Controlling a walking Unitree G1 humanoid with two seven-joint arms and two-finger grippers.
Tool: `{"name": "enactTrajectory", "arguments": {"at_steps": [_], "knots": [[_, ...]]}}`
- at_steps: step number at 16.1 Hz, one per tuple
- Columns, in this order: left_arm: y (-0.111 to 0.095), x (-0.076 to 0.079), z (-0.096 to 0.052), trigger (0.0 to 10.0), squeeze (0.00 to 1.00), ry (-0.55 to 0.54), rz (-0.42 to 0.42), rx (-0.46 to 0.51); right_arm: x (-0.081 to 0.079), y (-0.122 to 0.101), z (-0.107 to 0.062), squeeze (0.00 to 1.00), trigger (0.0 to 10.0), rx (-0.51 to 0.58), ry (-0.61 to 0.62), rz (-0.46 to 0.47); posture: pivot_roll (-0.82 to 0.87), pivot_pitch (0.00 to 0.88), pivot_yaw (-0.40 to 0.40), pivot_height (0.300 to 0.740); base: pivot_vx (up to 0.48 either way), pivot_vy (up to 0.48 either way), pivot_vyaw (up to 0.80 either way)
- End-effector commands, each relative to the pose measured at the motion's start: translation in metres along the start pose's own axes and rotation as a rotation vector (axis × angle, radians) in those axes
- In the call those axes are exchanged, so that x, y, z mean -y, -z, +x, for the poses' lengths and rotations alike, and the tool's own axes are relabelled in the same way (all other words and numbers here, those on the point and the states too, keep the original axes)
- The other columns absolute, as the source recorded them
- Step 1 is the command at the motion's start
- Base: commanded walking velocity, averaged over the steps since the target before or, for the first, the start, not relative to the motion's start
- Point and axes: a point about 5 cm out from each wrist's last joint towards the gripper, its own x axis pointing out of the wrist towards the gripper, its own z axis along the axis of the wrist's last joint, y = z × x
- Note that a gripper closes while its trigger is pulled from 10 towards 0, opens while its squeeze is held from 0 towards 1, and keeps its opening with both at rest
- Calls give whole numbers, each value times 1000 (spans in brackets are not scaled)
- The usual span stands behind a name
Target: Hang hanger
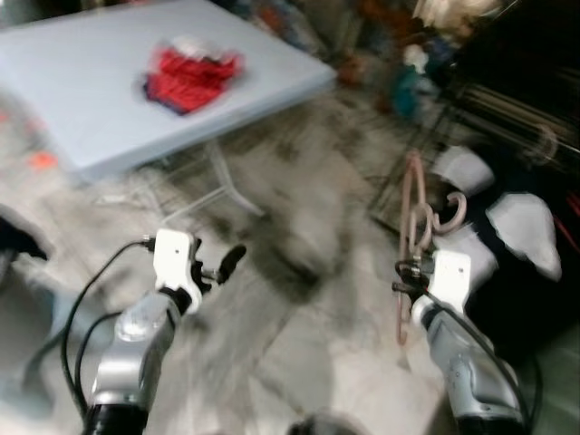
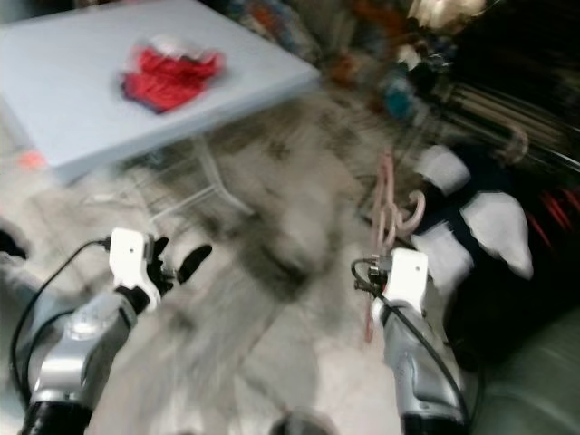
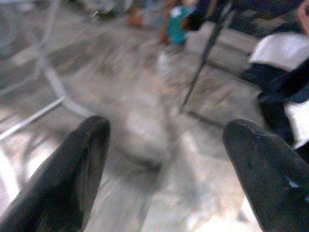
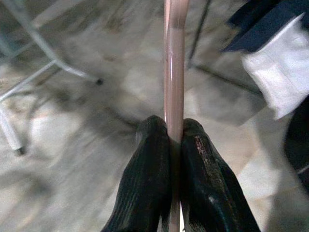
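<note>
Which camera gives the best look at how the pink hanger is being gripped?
The right wrist view: the right gripper has its black fingers pinched shut on the pink hanger, sharp and close. Both eye views show the hanger whole but blurred, hook to the right, beside dark and white clothes.

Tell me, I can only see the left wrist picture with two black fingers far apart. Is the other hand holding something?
Observer: Yes, the right gripper is shut on a pink hanger.
Operator: Which way is the hanger pointing?
Observer: It is turned on its side, hook to the right.
Operator: What's the robot facing?
Observer: A dark rack to its right with a navy and white garment hanging there.
Operator: Anything on its left?
Observer: A grey table with a red cloth on it.
</note>
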Motion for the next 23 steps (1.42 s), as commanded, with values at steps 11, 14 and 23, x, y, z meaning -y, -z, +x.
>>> {"name": "enactTrajectory", "arguments": {"at_steps": [11, 14, 23], "knots": [[-3, -4, -7, 10000, 0, 22, 26, 16, -7, 3, 1, 0, 10000, -12, -8, 46, 38, 26, -37, 740, 146, 287, -557], [0, -4, -7, 10000, 0, 30, 32, -5, -6, -2, 2, 0, 10000, 8, 1, 44, 38, 26, -36, 740, 276, 394, -713], [0, 2, -6, 10000, 0, 60, 48, -9, -11, -1, 6, 0, 10000, -13, -31, 34, 45, 21, -39, 740, 348, 330, -204]]}}
